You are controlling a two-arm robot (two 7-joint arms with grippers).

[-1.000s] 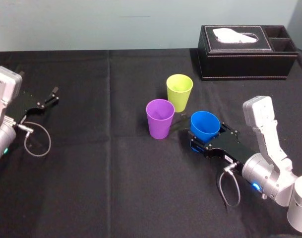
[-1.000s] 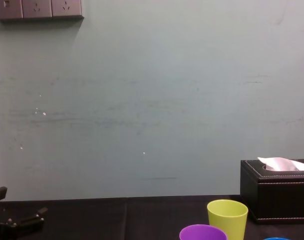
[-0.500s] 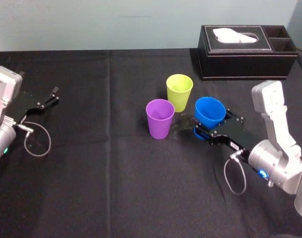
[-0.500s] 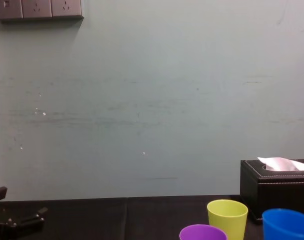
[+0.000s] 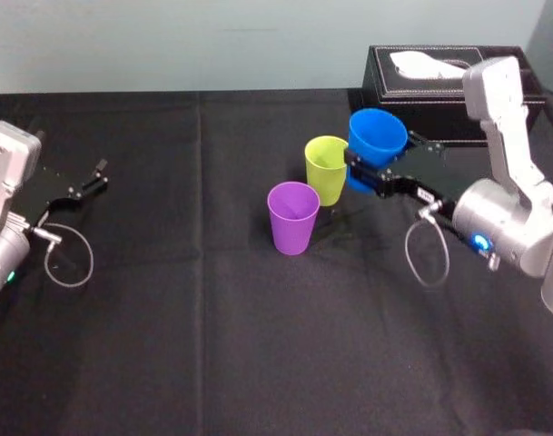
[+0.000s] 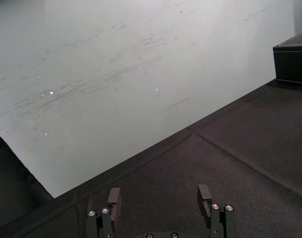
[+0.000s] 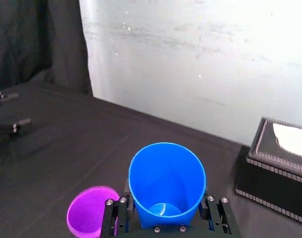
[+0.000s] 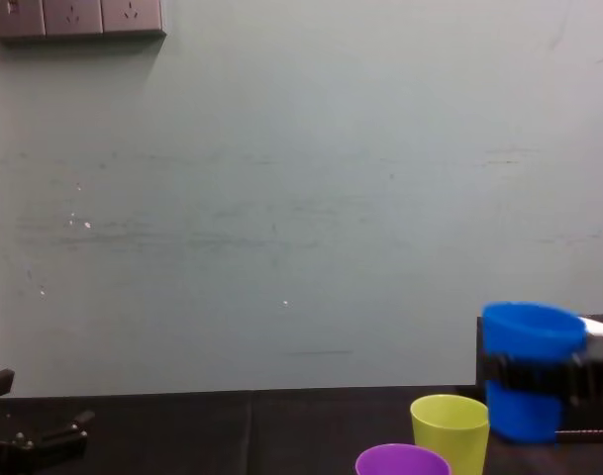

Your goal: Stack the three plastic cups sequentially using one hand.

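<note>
Black cloth covers the desk, which runs back to a pale scuffed wall. A black leather-look tissue box sits at its far right.

The right hand is clamped on the smooth, tapered blue plastic tumbler, with one flat finger pressed against each side of its wall. The right wrist view shows the tumbler upright and mouth up between those fingers. In the chest view it hangs clear of the desk, just to the right of the yellow-green plastic tumbler. Its rim is well above that tumbler's rim. Its base looks lower than the rim, though depth is hard to judge from that angle, so it may not clear it yet.

The yellow-green tumbler stands upright on the desk. The purple plastic tumbler stands upright too, just in front of it and slightly to its left, and the two look close but apart.

The left hand is parked low over the left edge of the desk with its fingers spread and nothing between them.

The job looks to be at its first step: one tumbler is picked up and none is nested yet. What remains is to carry the blue one over a standing tumbler, probably the yellow-green as the nearest, and seat it inside. The third must then be joined to that pair.
</note>
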